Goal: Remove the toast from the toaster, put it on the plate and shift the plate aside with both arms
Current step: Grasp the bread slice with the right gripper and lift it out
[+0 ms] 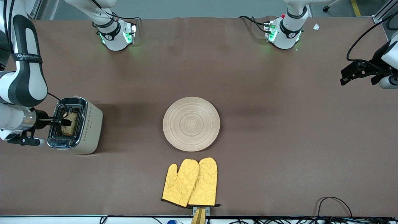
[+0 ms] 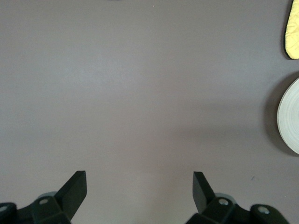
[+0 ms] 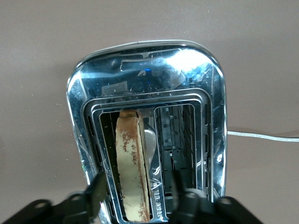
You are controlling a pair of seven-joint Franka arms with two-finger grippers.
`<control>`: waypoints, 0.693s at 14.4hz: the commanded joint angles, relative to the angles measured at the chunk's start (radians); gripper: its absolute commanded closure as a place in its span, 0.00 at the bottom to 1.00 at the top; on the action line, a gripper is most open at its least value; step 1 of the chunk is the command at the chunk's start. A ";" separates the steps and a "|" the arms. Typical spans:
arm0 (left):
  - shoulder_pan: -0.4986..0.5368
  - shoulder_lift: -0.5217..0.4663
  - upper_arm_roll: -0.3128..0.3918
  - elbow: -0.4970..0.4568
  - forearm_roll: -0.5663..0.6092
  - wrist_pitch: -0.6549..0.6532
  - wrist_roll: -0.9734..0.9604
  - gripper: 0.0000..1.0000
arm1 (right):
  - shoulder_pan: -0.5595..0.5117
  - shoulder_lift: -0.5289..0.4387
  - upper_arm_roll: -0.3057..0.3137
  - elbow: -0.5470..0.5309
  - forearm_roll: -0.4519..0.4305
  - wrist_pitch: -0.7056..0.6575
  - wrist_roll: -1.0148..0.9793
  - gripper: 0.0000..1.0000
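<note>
Two quilted yellow oven mitts are lying nearest the camera on the brown table. Just farther off, the round wooden plate with ring grain is sitting bare. Toward the right arm's end, the toast is standing upright in a slot of the chrome-topped toaster. The right claw is straddling the slice, fingers parted. The left claw is waiting open above bare table.
</note>
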State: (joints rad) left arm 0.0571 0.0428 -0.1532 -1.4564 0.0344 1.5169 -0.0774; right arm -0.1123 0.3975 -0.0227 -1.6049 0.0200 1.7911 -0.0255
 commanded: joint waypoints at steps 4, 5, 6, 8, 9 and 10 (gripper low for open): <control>0.000 0.012 -0.003 0.013 0.018 0.012 -0.002 0.00 | -0.003 0.000 0.007 0.016 0.020 -0.019 -0.010 0.95; -0.002 0.009 -0.003 0.013 0.018 0.011 -0.002 0.00 | -0.003 -0.002 0.007 0.020 0.018 -0.018 -0.010 0.96; -0.002 0.008 -0.003 0.013 0.018 0.011 -0.002 0.00 | -0.003 -0.011 0.009 0.023 0.018 -0.021 -0.010 0.97; -0.002 0.006 -0.003 0.013 0.018 0.009 -0.002 0.00 | -0.003 -0.072 0.009 0.028 0.017 -0.039 -0.011 0.97; -0.002 0.006 -0.003 0.011 0.018 0.009 -0.002 0.00 | -0.003 -0.103 0.009 0.031 0.011 -0.061 -0.011 0.97; 0.000 0.006 -0.003 0.011 0.018 0.009 -0.002 0.00 | -0.003 -0.132 0.010 0.039 0.011 -0.090 -0.011 0.97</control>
State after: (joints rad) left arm 0.0568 0.0534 -0.1535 -1.4536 0.0344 1.5271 -0.0774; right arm -0.1096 0.3590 -0.0201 -1.5565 0.0203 1.7486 -0.0267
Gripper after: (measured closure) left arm 0.000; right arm 0.925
